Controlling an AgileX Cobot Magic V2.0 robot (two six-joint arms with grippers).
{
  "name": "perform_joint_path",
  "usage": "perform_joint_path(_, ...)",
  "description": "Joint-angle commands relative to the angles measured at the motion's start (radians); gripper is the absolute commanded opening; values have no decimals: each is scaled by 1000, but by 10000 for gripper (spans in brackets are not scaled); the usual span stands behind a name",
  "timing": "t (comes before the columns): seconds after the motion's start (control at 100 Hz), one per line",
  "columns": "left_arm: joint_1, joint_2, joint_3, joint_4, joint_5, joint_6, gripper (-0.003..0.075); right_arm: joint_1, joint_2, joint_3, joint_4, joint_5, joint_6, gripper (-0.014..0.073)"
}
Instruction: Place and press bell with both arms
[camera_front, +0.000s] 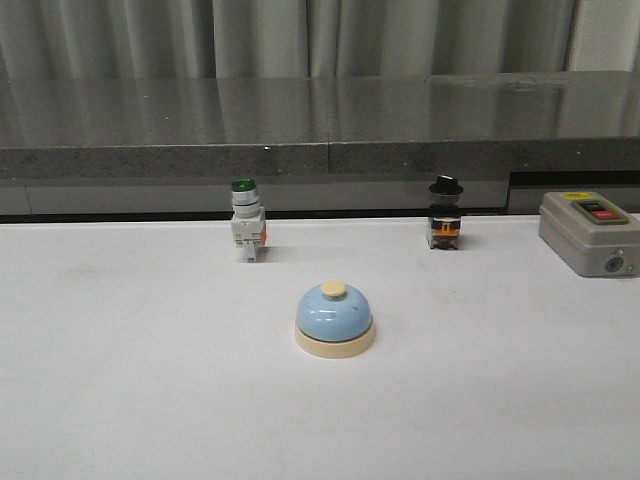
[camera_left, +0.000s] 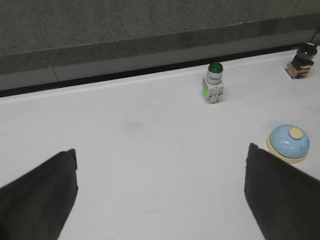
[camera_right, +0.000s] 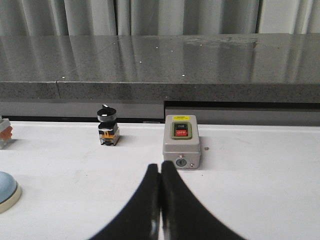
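While the bell (camera_front: 334, 319) sat upright mid-bench, well clear of every edge, my left fingers (camera_left: 160, 195) hung spread wide with nothing between them and my right fingers (camera_right: 160, 210) were pressed together, empty. Nothing had been grasped; by my judgement, the next move called for straddling the bell's dome.

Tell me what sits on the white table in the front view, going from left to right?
Green-capped switch → blue bell → black-knobbed switch → grey box with red and green buttons.
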Motion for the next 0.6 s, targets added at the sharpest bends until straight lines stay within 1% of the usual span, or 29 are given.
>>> perform_joint_path(0.0, 1, -45, -15, -10, -63, -5, 628, -5, -18, -15, -10, -89, -3, -60)
perform_joint_path(0.05, 1, -65, -12, -10, -61, -5, 604, -5, -18, -15, -10, -89, -3, -60)
perform_joint_path(0.09, 1, -71, -12, -10, -61, -5, 571, -5, -18, -15, -10, -89, -3, -60)
perform_joint_path(0.12, 1, -76, -12, -10, -63, -5, 542, -5, -18, -15, -10, -89, -3, -60)
perform_joint_path(0.19, 1, -78, -12, -10, -65, -5, 447, -5, -18, -15, -10, -89, -3, -60)
perform_joint_path(0.24, 1, -78, -12, -9, -67, -5, 353, -5, -18, -15, -10, -89, -3, -60)
perform_joint_path(0.26, 1, -78, -12, -9, -69, -5, 328, -5, -18, -15, -10, -89, -3, -60)
perform_joint_path(0.31, 1, -78, -12, -9, -77, -5, 228, -5, -18, -15, -10, -89, -3, -60)
perform_joint_path(0.33, 1, -78, -12, -9, -81, -5, 203, -5, -18, -15, -10, -89, -3, -60)
perform_joint_path(0.38, 1, -78, -12, -9, -96, -5, 105, -5, -18, -15, -10, -89, -3, -60)
perform_joint_path(0.4, 1, -78, -12, -9, -102, -5, 81, -5, -18, -15, -10, -89, -3, -60)
perform_joint_path(0.45, 1, -78, -12, -9, -114, -5, -9, -5, -18, -15, -10, -89, -3, -60)
perform_joint_path(0.46, 1, -78, -12, -9, -114, -5, -20, -5, -18, -15, -10, -89, -3, -60)
perform_joint_path(0.59, 1, -78, -12, -9, -114, -5, -20, -5, -18, -15, -10, -89, -3, -60)
